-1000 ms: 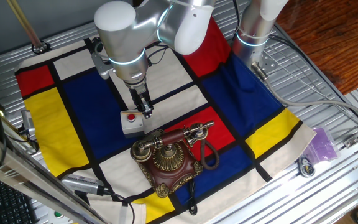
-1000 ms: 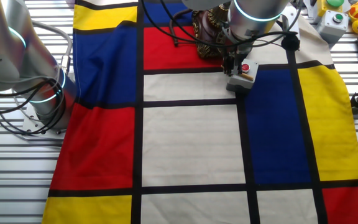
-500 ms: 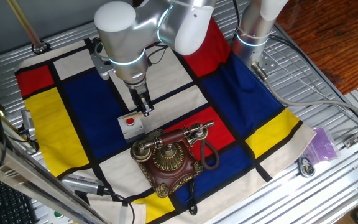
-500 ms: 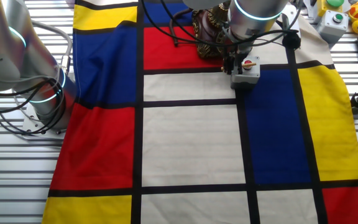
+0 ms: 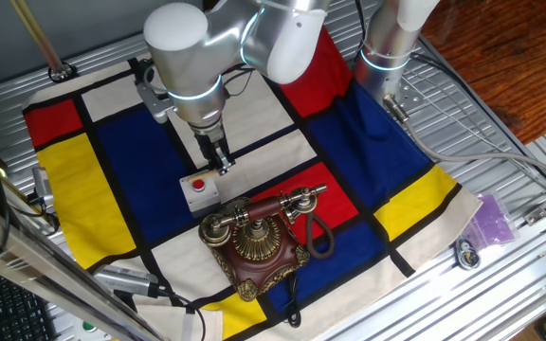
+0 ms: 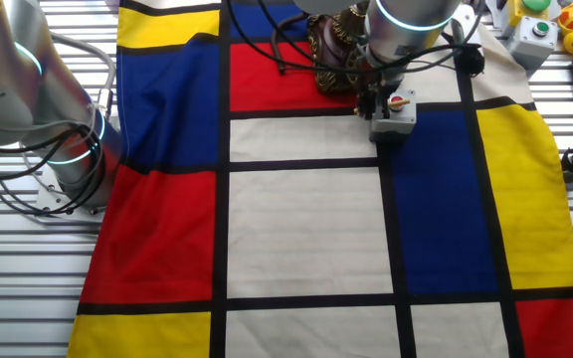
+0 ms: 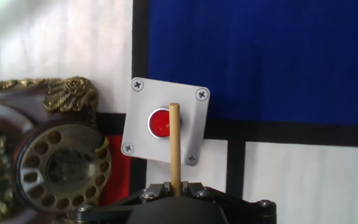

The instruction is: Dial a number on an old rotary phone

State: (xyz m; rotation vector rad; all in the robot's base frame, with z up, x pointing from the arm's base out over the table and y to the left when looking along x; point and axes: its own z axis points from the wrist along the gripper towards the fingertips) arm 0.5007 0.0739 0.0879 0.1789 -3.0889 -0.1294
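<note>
The old rotary phone (image 5: 259, 242) stands on the checked cloth, with a dark red-brown base, brass dial (image 7: 61, 165) and its handset on the cradle. The other fixed view shows only part of it (image 6: 331, 45) behind the arm. My gripper (image 5: 222, 169) (image 6: 370, 99) (image 7: 174, 186) is shut on a thin wooden stick (image 7: 174, 146) that sticks out sideways. It hangs over a small grey box with a red button (image 5: 200, 189) (image 6: 394, 107) (image 7: 165, 121) just beside the phone. In the hand view the stick's tip lies over the button's edge, right of the dial.
The cloth (image 5: 121, 161) covers a slatted metal table. A second arm's base (image 6: 68, 149) stands at the cloth's edge. More button boxes and toys (image 6: 537, 24) lie in a far corner. A purple bag (image 5: 493, 220) and cables lie beside the cloth.
The grey button box has shifted and turned a little beside the phone. My gripper has hardly moved. The phone has not moved.
</note>
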